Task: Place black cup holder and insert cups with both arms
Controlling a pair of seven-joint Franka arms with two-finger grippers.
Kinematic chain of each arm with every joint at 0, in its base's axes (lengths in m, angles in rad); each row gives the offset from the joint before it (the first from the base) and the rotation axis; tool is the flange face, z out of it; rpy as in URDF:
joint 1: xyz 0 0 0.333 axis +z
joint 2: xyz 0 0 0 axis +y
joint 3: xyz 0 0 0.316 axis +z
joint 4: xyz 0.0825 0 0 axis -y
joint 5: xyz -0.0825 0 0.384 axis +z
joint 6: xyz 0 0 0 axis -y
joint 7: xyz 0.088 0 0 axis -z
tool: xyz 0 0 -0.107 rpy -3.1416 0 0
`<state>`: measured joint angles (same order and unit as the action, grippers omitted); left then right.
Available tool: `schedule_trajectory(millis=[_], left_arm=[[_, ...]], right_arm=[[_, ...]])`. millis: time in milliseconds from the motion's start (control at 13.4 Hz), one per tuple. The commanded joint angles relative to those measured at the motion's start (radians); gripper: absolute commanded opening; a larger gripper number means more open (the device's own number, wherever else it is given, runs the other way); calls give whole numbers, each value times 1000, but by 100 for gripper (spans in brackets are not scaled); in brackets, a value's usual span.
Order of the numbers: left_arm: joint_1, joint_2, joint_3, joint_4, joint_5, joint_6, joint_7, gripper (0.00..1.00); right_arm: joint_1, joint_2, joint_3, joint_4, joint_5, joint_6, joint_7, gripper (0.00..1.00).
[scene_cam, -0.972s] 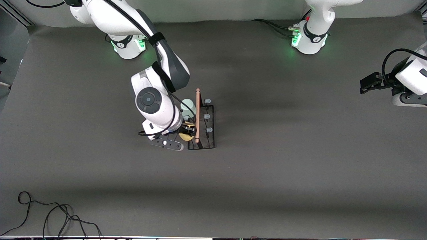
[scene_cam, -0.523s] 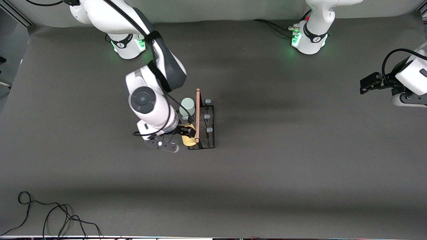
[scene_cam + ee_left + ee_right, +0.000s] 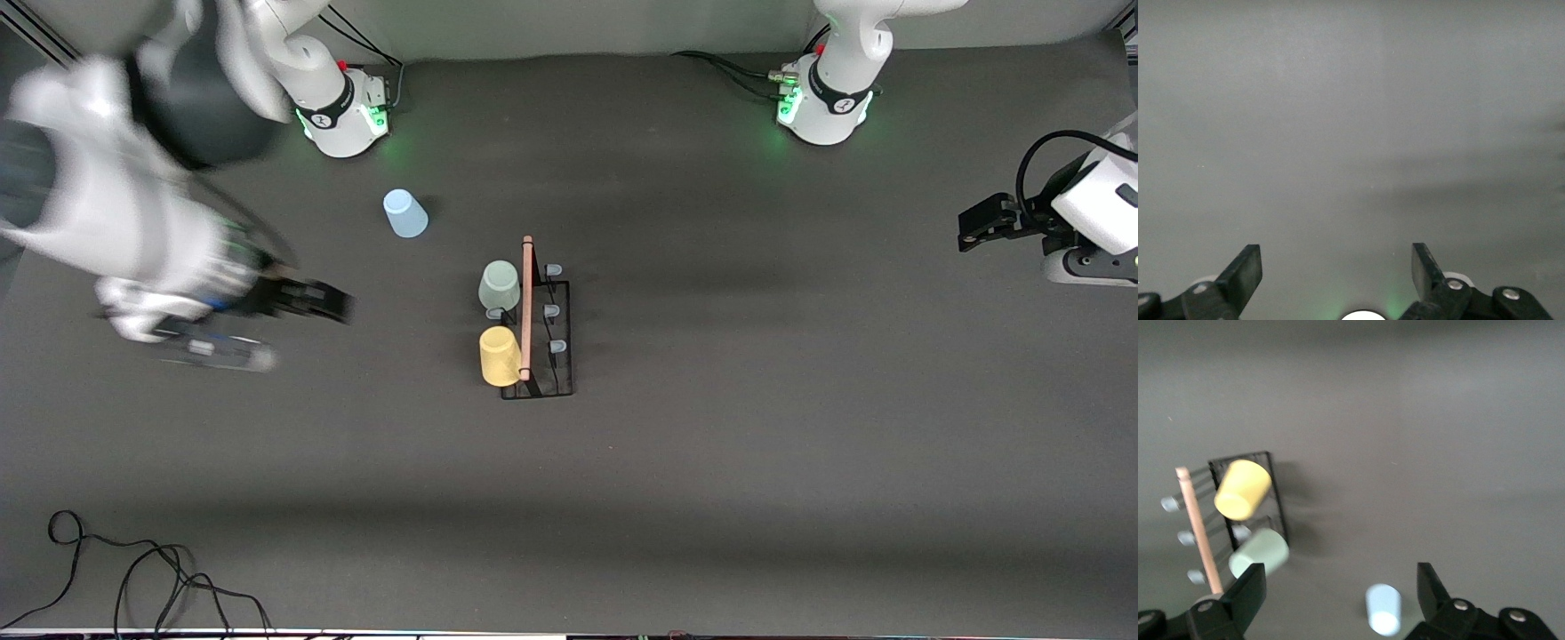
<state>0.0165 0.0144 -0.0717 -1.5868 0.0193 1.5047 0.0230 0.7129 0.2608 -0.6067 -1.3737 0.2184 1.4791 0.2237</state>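
Observation:
The black cup holder (image 3: 560, 356) stands mid-table with its wooden rod (image 3: 526, 302) on top. A pale green cup (image 3: 499, 284) and a yellow cup (image 3: 500, 356) hang on its pegs on the side toward the right arm's end. A light blue cup (image 3: 404, 214) stands upside down on the table, near the right arm's base. My right gripper (image 3: 333, 304) is open and empty, up over the table toward the right arm's end. Its wrist view shows the yellow cup (image 3: 1241, 489), green cup (image 3: 1259, 553), blue cup (image 3: 1383, 609) and open right gripper (image 3: 1338, 593). My left gripper (image 3: 973, 227) waits open and empty at the left arm's end (image 3: 1337, 273).
Three free pale-tipped pegs (image 3: 553, 309) stick out on the holder's side toward the left arm's end. A black cable (image 3: 133, 569) lies at the table's near corner at the right arm's end.
My right gripper has let go of the yellow cup, which now hangs on the holder, and has swung fast toward the right arm's end. The blue cup has come into view.

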Motion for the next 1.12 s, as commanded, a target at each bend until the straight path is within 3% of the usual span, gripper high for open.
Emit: schedule_trajectory(millis=[0,224,822,1047], left_arm=[[-10,6,6,15,14,0,11,100],[-12,6,4,15,14,11,11,100],[-15,-5,6,14,14,17,8,100],[-4,-10,7,7,1,34,8,100]], right_arm=[[11,-70,-111,5,-13,-123,-156,100],[8,-123,-137,-1,-122,-172,-202,100],[-4,-109,-163,-12,-129,-171,-267,100],[-45,-112,-141,-16,-129,-171,-284,100]])
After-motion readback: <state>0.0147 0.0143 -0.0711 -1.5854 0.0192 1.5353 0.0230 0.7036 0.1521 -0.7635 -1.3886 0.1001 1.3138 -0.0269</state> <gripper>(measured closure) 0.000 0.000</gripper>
